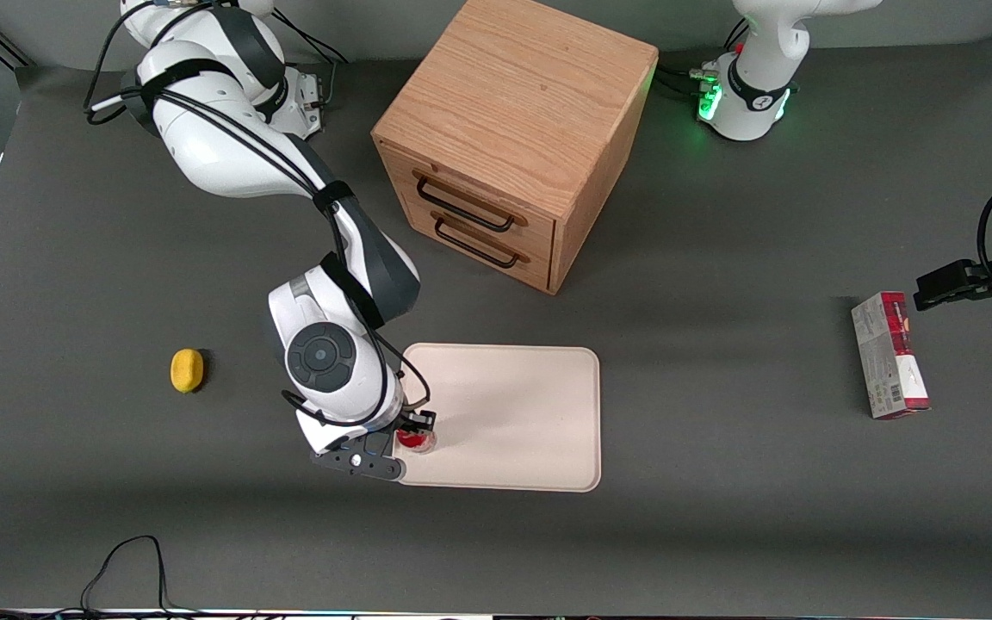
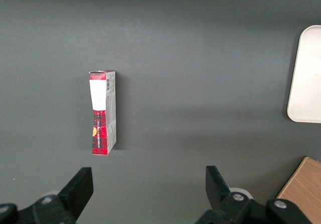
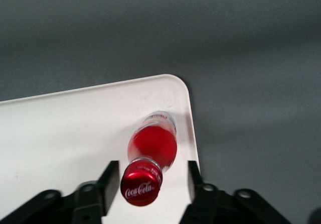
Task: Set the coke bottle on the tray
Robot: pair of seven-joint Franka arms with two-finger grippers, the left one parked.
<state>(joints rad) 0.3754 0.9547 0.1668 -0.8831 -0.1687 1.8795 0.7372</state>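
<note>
The coke bottle (image 1: 416, 440) stands upright on the cream tray (image 1: 513, 413), in the tray's corner nearest the front camera at the working arm's end. In the right wrist view the bottle (image 3: 152, 144) shows from above, red cap with white script, its base just inside the tray's (image 3: 75, 128) rounded corner. My gripper (image 1: 414, 433) hangs over the bottle. In the right wrist view the gripper (image 3: 152, 176) is open, with its fingers (image 3: 111, 176) on either side of the cap and a gap on both sides.
A wooden two-drawer cabinet (image 1: 513, 138) stands farther from the front camera than the tray. A yellow lemon-like object (image 1: 187, 370) lies toward the working arm's end. A red-and-grey carton (image 1: 889, 355) lies toward the parked arm's end, also in the left wrist view (image 2: 103, 111).
</note>
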